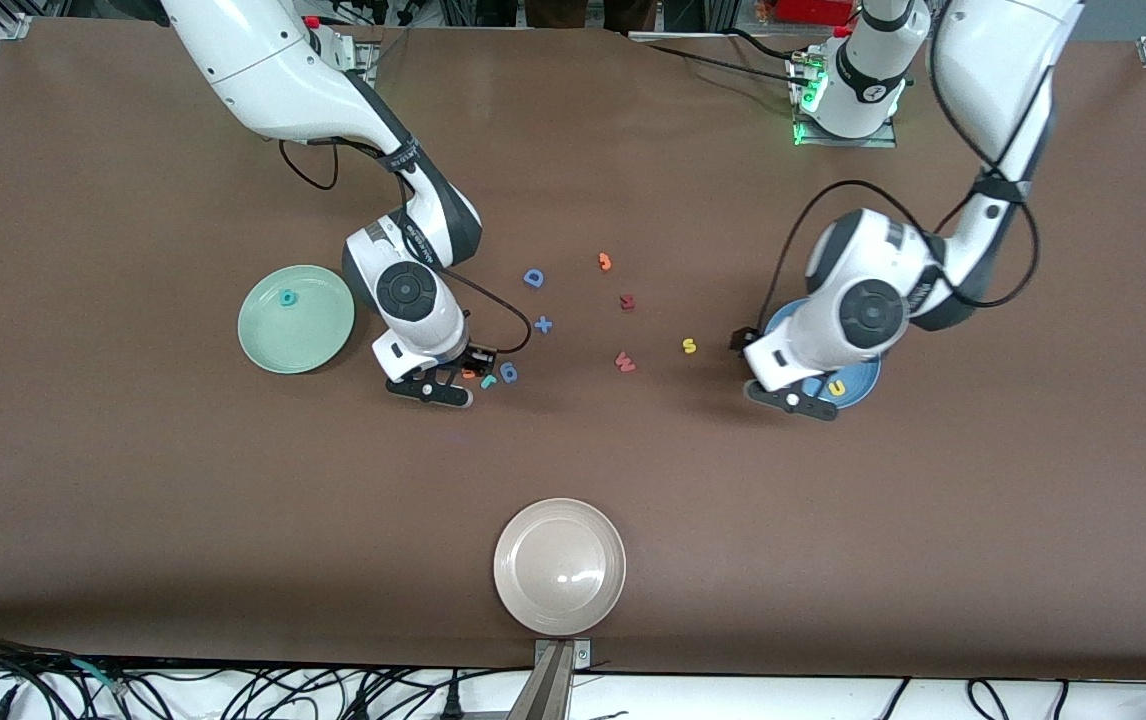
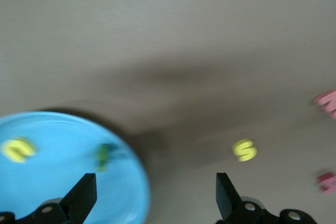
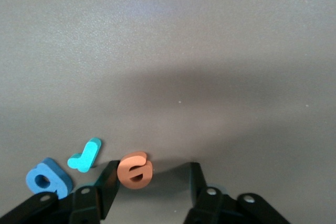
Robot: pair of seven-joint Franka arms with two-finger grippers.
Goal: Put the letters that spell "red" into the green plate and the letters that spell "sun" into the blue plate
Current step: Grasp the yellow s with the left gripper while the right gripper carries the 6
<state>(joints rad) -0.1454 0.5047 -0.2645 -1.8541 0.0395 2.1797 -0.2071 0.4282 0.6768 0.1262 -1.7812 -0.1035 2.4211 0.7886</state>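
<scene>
My right gripper (image 3: pixel 152 182) is down at the table, open around the orange "e" (image 3: pixel 135 170). The "e" touches one finger (image 3: pixel 107 187), with a gap to the other. The teal "r" (image 3: pixel 85 155) lies just beside it. The teal "d" (image 1: pixel 287 297) lies in the green plate (image 1: pixel 273 345). My left gripper (image 2: pixel 156 195) hangs open over the rim of the blue plate (image 2: pixel 52 192). That plate holds the yellow "u" (image 2: pixel 18 149) and green "n" (image 2: pixel 103 156). The yellow "s" (image 1: pixel 689 346) lies on the table beside the plate, toward the table's middle.
A blue "g" (image 1: pixel 509 372) lies next to the "r". A blue "D" (image 1: pixel 533 278), a blue plus (image 1: pixel 543 324), an orange "j" (image 1: pixel 605 262), a red "w" (image 1: pixel 624 362) and another red letter (image 1: pixel 627 301) are scattered mid-table. A beige plate (image 1: pixel 559 566) sits nearest the front camera.
</scene>
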